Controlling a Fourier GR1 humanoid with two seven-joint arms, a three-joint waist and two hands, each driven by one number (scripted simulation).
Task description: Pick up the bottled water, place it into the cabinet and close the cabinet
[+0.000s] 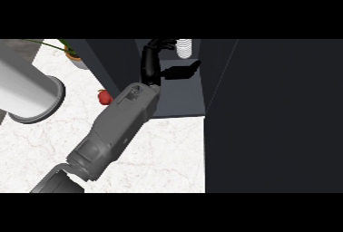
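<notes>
my hand is beside the bottled water deep inside the cabinet; knocking it could topple it.

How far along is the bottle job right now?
Done: the bottled water is off the marble counter and inside the open cabinet. In hand: the left hand reaches in beside the bottle; whether it grips cannot be told. Left: withdraw the arm and shut the cabinet door, which stands open. The right hand is not in view.
</notes>
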